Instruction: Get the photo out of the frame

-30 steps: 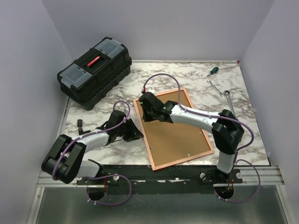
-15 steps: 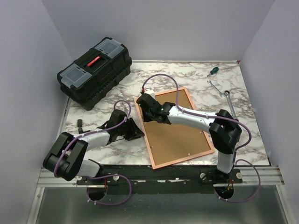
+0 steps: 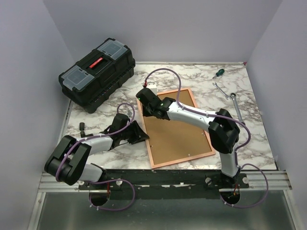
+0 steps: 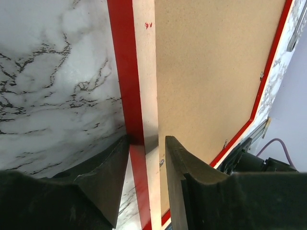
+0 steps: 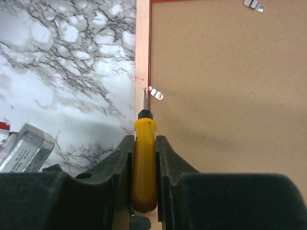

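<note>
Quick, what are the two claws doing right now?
Left gripper: open, jaws either side of one edge of the red frame.
Right gripper: closed on a yellow-handled screwdriver, tip at a metal tab.

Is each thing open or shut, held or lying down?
frame, face down, backing board in place.
toolbox, lid shut.
left gripper, open over the frame's edge.
right gripper, shut on the yellow screwdriver.
yellow screwdriver, held, tip at a metal tab.
green screwdriver, lying loose.

left fingers (image 4: pixel 103 179) parted, right arm (image 3: pixel 192 115) outstretched, right fingers (image 5: pixel 120 177) clamping a screwdriver (image 5: pixel 144 165)
</note>
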You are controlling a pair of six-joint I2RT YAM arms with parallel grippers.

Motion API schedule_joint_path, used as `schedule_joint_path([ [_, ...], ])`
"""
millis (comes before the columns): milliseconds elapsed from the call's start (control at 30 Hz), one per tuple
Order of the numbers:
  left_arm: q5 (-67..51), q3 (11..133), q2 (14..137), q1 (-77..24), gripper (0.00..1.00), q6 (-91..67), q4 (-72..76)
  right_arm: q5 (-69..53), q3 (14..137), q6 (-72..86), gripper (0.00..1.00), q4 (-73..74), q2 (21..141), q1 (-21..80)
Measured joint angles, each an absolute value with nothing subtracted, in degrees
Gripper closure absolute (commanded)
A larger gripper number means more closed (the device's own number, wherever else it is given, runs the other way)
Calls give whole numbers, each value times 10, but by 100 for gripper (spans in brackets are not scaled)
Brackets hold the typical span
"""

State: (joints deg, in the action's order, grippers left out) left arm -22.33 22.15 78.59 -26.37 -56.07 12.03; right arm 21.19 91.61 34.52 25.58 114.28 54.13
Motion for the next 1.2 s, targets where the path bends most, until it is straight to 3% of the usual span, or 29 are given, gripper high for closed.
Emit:
schedule_joint_path([
  [333, -223, 215, 784, -263, 75, -552, 131, 212, 924, 345, 99, 255, 1139, 539],
  [733, -225, 211, 790, -263, 86, -549, 139, 216, 887, 344, 99, 248, 1136, 539],
  [833, -227, 211, 792, -263, 93, -549, 141, 215, 884, 344, 99, 241, 1136, 539],
  [1200, -228, 210, 792, -263, 100, -549, 141, 214, 883, 339, 99, 236, 1136, 540],
])
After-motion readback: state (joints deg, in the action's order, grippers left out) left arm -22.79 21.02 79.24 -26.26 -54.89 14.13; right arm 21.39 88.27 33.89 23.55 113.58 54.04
